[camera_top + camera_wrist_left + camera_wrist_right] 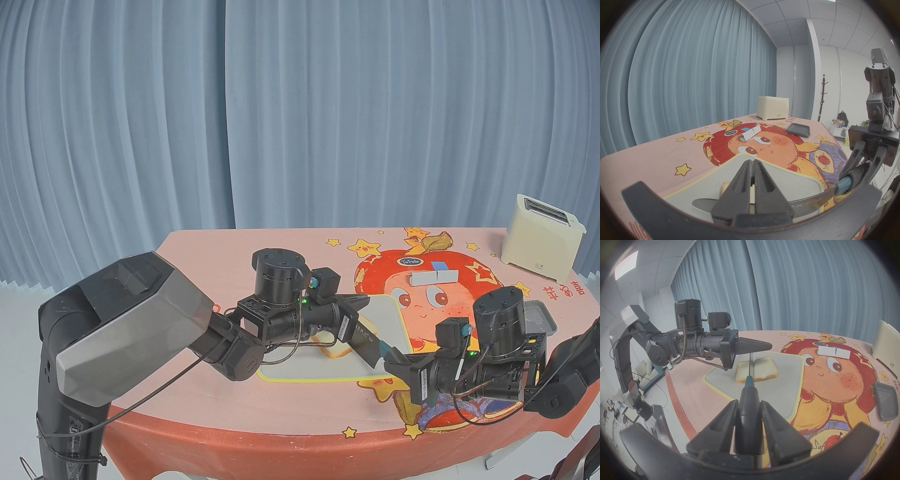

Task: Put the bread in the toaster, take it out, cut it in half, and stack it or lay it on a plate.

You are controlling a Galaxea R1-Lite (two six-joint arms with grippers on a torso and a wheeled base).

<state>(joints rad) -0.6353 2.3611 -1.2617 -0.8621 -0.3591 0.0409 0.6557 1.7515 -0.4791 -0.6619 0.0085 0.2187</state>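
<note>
A slice of bread (pixel 757 368) lies on the grey cutting board (pixel 784 387) near the table's middle. My right gripper (pixel 749 402) is shut on the handle of a knife (pixel 748 387), whose blade (pixel 369 349) stands edge-down across the middle of the slice. My left gripper (pixel 768 346) is shut, its fingers (pixel 742 179) pressed together, and it hovers just above the bread (pixel 725 187) and the blade (pixel 806 203). The cream toaster (pixel 542 237) stands at the far right of the table. A dark grey tray (pixel 541 316) sits in front of it.
A small white and blue block (pixel 433 275) rests on the printed tablecloth behind the board (pixel 387 312). The right arm sits low along the table's front right edge. A blue curtain closes off the back.
</note>
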